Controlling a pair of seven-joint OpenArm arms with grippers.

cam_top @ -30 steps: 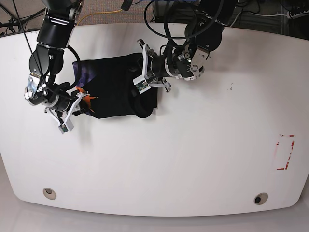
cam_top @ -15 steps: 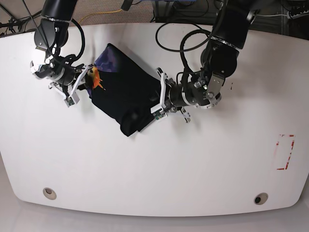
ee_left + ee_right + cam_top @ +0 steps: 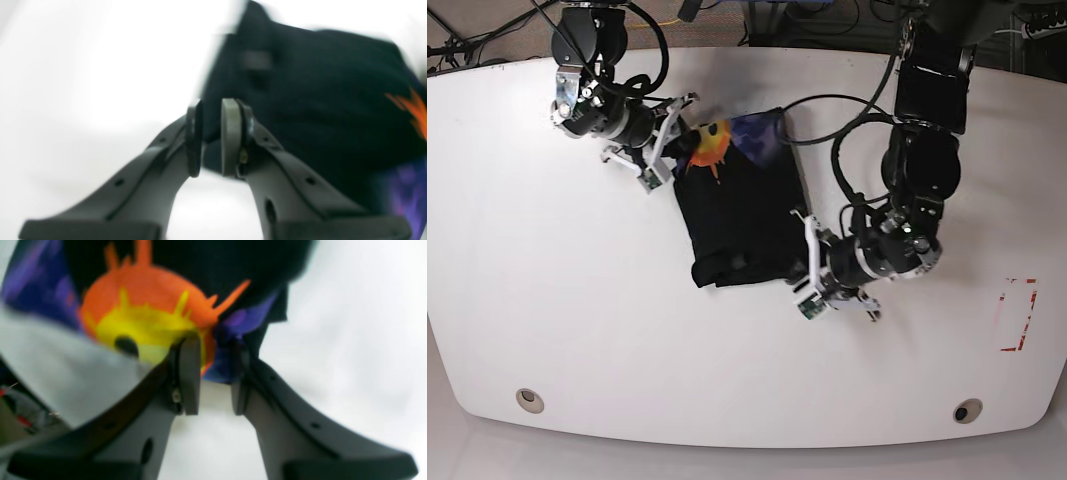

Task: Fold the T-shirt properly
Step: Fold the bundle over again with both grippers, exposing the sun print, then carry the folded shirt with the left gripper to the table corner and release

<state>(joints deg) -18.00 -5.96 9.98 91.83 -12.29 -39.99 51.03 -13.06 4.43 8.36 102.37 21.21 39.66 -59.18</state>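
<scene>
Broadly, the white table (image 3: 627, 340) filled the base view, and the black T-shirt (image 3: 742, 215) was held up, folded into a tilted rectangle, over its upper middle, the orange and yellow face print at its top corner. The left gripper (image 3: 805, 268) sat at the shirt's lower right edge, its pads (image 3: 230, 136) nearly together, pinching a fold of black cloth. The right gripper (image 3: 670, 148) held the printed corner, its fingers (image 3: 189, 373) clamped on purple and orange fabric.

White table (image 3: 627, 340), folded T-shirt (image 3: 742, 225) held above it
</scene>
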